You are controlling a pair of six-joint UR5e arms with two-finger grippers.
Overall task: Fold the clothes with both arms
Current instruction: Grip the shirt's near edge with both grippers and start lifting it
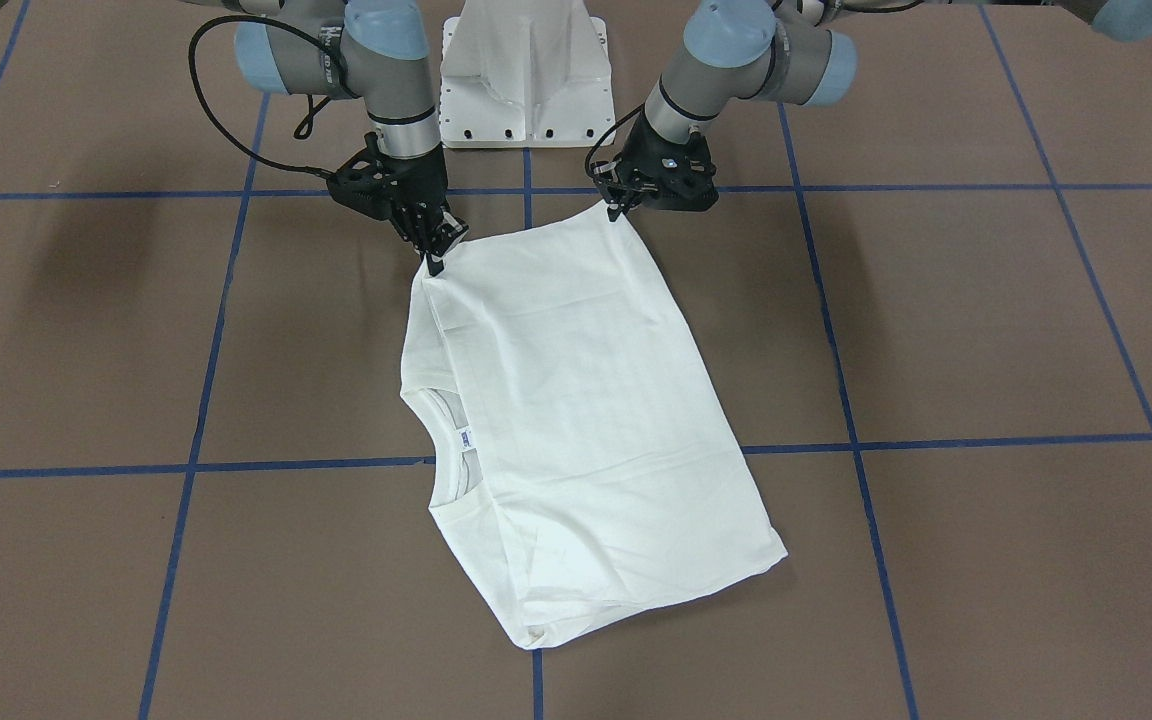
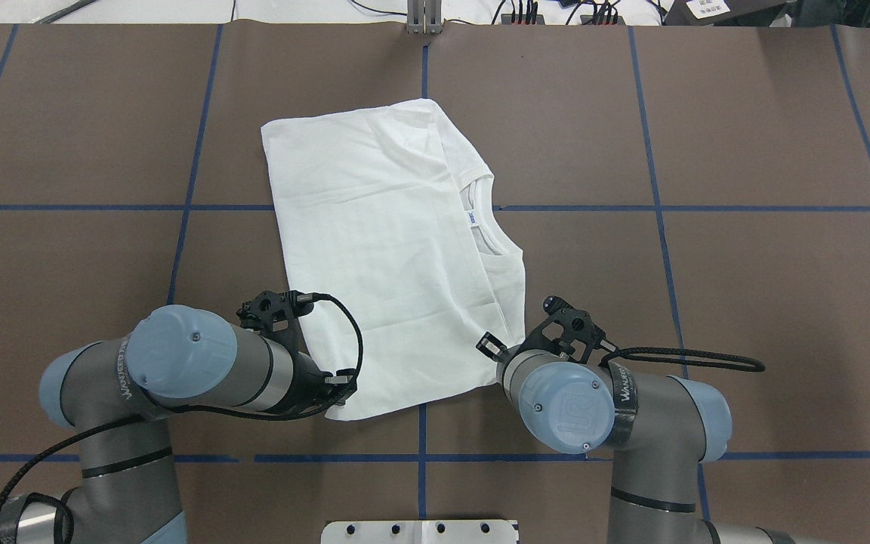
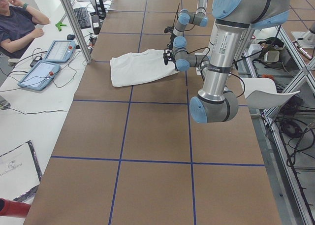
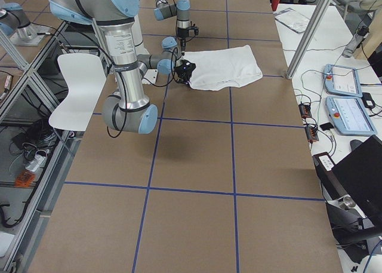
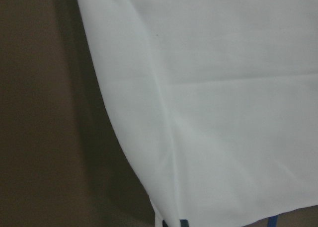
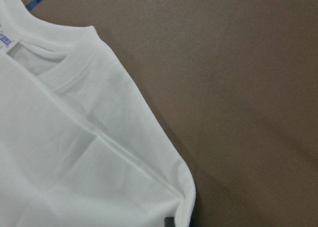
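Note:
The white shirt (image 1: 576, 400) lies folded into a rough rectangle on the brown table, also seen from above (image 2: 390, 242). Its ribbed collar (image 2: 480, 219) and blue-printed neck label (image 2: 472, 218) peek out along the edge on my right. My left gripper (image 1: 621, 207) is shut on the near corner of the shirt on my left side (image 2: 338, 399). My right gripper (image 1: 434, 256) pinches the near corner by the collar side (image 2: 497, 352). Both wrist views show white cloth (image 5: 223, 113) (image 6: 74, 162) running down to the fingertips.
The white metal pedestal (image 1: 526, 70) stands between the arm bases, just behind the shirt. Blue tape lines (image 1: 856, 440) divide the brown table into squares. A seated person (image 3: 15, 23) and two tablets (image 3: 47, 62) are at a side bench beyond the far edge.

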